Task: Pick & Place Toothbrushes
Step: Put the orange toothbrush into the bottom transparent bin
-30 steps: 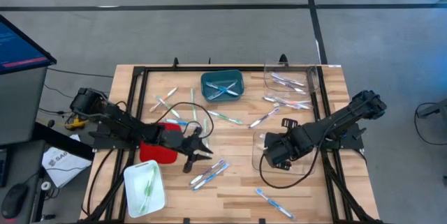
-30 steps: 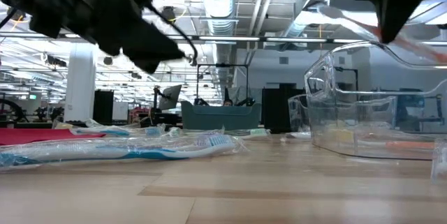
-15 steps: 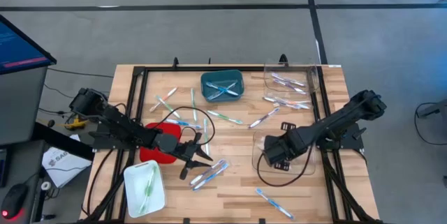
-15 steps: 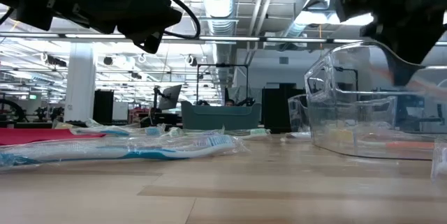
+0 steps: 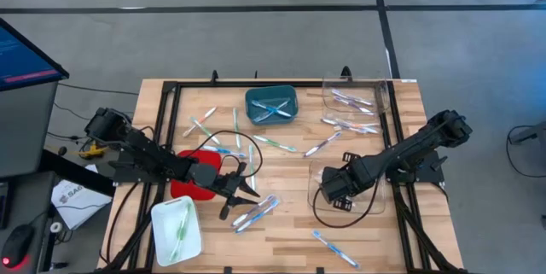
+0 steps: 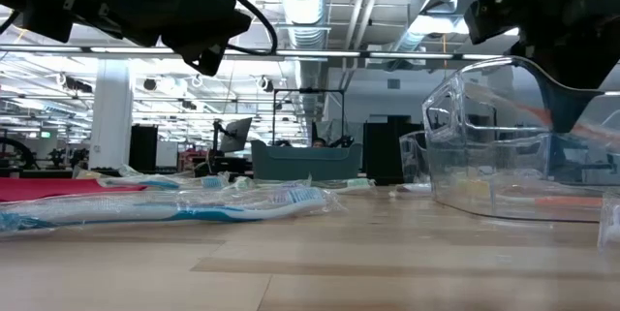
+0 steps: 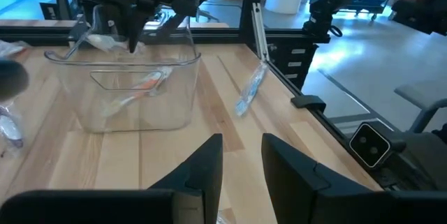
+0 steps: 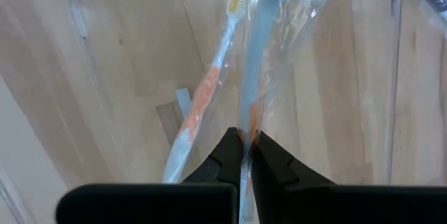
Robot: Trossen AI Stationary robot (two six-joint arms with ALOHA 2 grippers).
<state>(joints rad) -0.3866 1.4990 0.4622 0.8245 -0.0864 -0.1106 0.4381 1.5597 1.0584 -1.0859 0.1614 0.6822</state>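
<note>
- right claw (image 8: 242, 155) clenched on wrapped orange-white toothbrush (image 8: 253, 56), over clear plastic bin (image 5: 320, 193)
- left claw (image 7: 241, 155) released, empty, above wooden table (image 5: 281, 231), near red tray (image 5: 189, 187)

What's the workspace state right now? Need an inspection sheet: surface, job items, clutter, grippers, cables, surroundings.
Surface: wooden table, black frame.
Job's things: toothbrushes scattered; some in teal bin, white bin, clear bins.
Clutter: red bin under left arm.
Grippers: left gripper open above the loose brushes; right gripper shut on a wrapped toothbrush over the near clear bin.
Cables: black cables looped from the arms above table.
Surroundings: monitor left; open hall behind.
</note>
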